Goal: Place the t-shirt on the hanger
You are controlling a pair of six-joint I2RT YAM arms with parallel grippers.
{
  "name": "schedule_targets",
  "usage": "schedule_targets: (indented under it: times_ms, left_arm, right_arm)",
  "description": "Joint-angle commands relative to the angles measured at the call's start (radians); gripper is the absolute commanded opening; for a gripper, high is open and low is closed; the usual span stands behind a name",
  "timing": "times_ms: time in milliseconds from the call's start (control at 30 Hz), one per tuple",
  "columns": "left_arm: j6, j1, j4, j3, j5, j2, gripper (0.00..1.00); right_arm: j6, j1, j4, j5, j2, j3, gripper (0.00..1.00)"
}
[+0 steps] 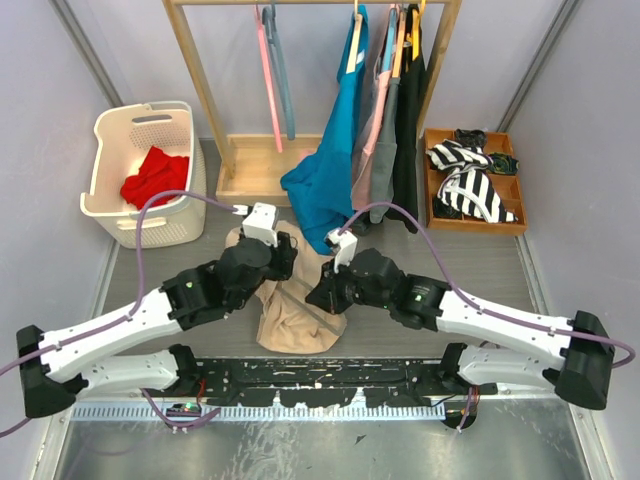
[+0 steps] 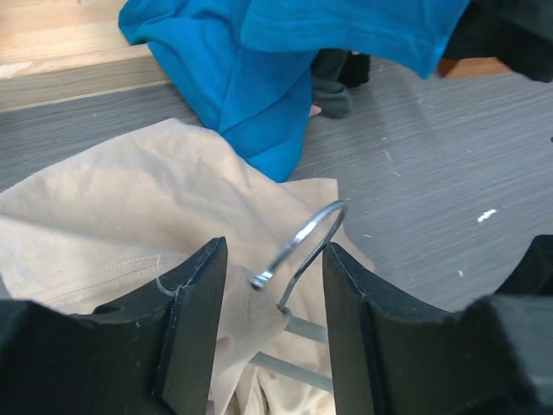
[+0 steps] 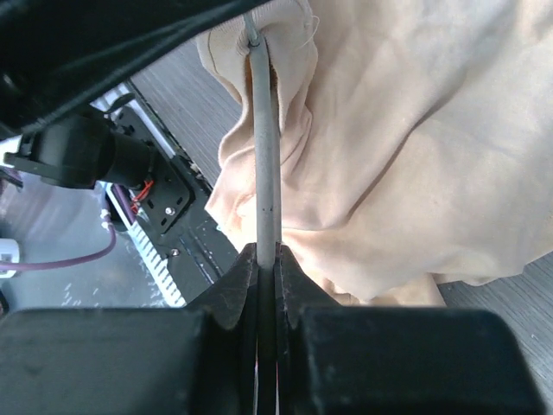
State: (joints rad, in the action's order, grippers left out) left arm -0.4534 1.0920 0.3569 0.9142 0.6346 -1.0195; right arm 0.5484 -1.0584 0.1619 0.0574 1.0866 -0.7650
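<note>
While our right gripper (image 3: 267, 258) pinches the thin pale-grey plastic hanger (image 3: 266, 164) and our left gripper (image 2: 275, 259) gapes around its hook (image 2: 314, 230), the crumpled beige t-shirt (image 1: 295, 322) on the worktop (image 2: 449, 147) looks threaded, not yet straightened.

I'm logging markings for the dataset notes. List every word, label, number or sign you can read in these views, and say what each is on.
No text can be read in any view.
The t-shirt: plain, no print or tag showing.
The hanger: no marking visible.
The black base rail: white specks, too small to tell whether they are text.
The white basket: no label visible.
</note>
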Motion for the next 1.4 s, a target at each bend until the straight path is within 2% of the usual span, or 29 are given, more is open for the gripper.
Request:
schedule_targets:
  times_ms: [0, 300, 567, 667, 867, 1100, 1200, 1367]
  left_arm:
    - [-0.010, -0.007, 0.062, 0.063, 0.052, 0.121, 0.54]
    - [0.023, -0.007, 0.263, 0.129, 0.147, 0.289, 0.55]
    - [0.067, -0.006, 0.262, 0.074, 0.084, 0.344, 0.61]
    - [0.094, -0.007, 0.250, 0.081, 0.081, 0.343, 0.62]
    - [0.175, -0.007, 0.249, 0.114, 0.103, 0.385, 0.72]
    - [0.220, -0.005, 0.193, 0.125, 0.020, 0.421, 0.78]
    - [0.222, -0.007, 0.166, 0.124, -0.025, 0.420, 0.79]
    - [0.213, -0.007, 0.122, 0.124, -0.087, 0.404, 0.81]
  right_arm:
    - [0.028, -0.002, -0.072, -0.059, -0.114, 0.049, 0.01]
    - [0.009, -0.002, -0.057, -0.098, -0.377, 0.110, 0.01]
    - [-0.054, 0.001, 0.096, -0.119, -0.524, -0.022, 0.01]
    - [-0.092, 0.001, 0.173, -0.125, -0.539, -0.115, 0.01]
    - [-0.160, 0.001, 0.345, -0.108, -0.503, -0.375, 0.01]
    - [-0.215, -0.011, 0.528, -0.060, -0.403, -0.688, 0.01]
    - [-0.217, -0.024, 0.554, -0.056, -0.381, -0.714, 0.01]
    - [-0.184, -0.029, 0.526, -0.060, -0.412, -0.624, 0.01]
